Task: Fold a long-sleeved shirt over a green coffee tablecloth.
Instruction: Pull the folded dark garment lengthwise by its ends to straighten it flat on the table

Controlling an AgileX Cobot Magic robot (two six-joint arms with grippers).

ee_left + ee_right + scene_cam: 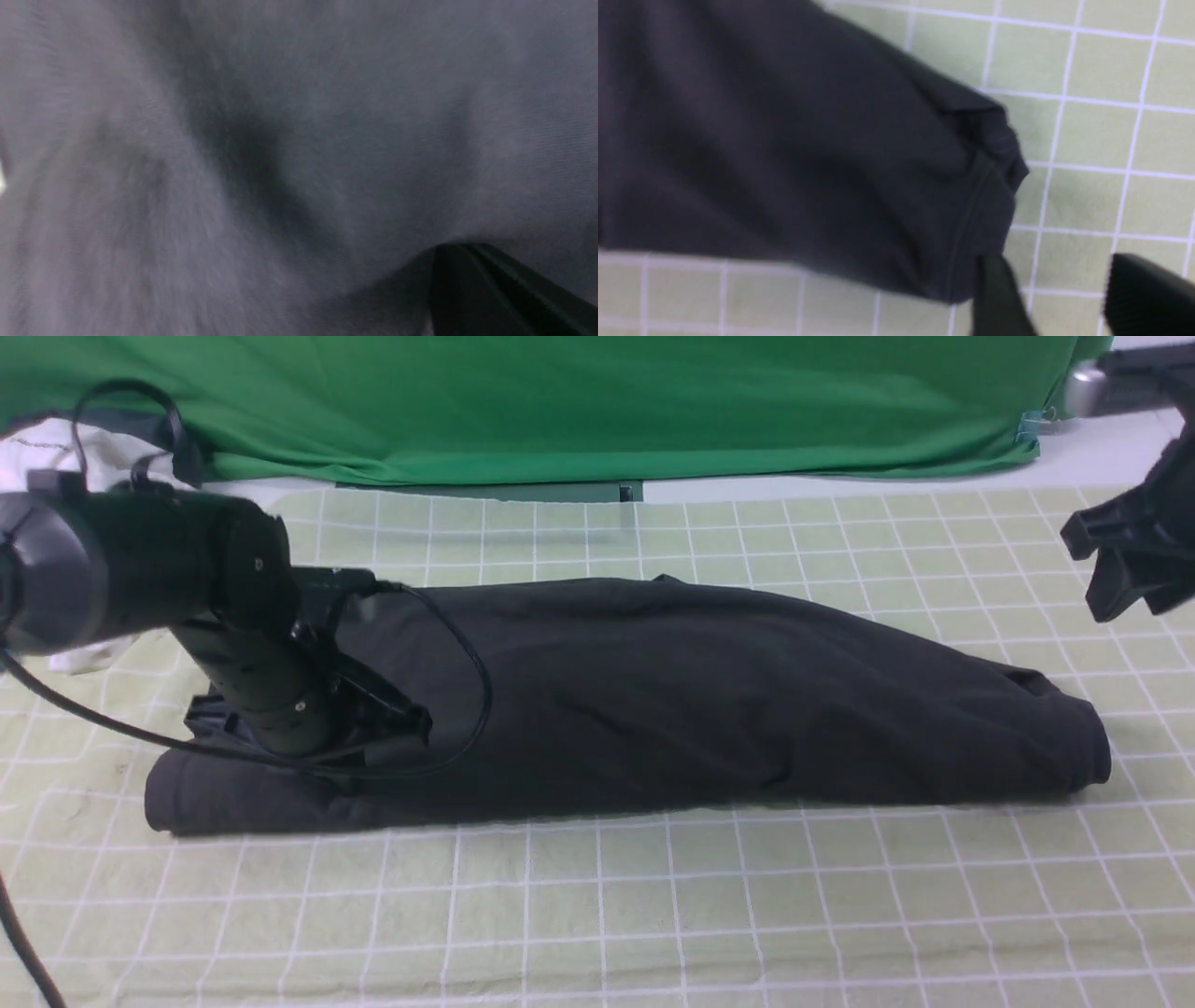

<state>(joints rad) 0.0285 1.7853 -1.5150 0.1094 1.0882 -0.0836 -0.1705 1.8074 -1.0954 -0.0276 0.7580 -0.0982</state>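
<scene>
1. Your left claw (397, 733) is closed, sunk into the black long-sleeved cotton shirt (672, 691) stretching to its right.
2. Your right claw (1059, 270) stands open just past the shirt's far end.
3. Beneath both lies the pale yellow-green gridded tablecloth (653, 896).

Quick headcount:
One shirt (672, 691), one gridded tablecloth (747, 896), one green fabric (560, 401), one white garment (37, 448) and two robot arms (243, 681) (1134, 560) are being counted.
</scene>
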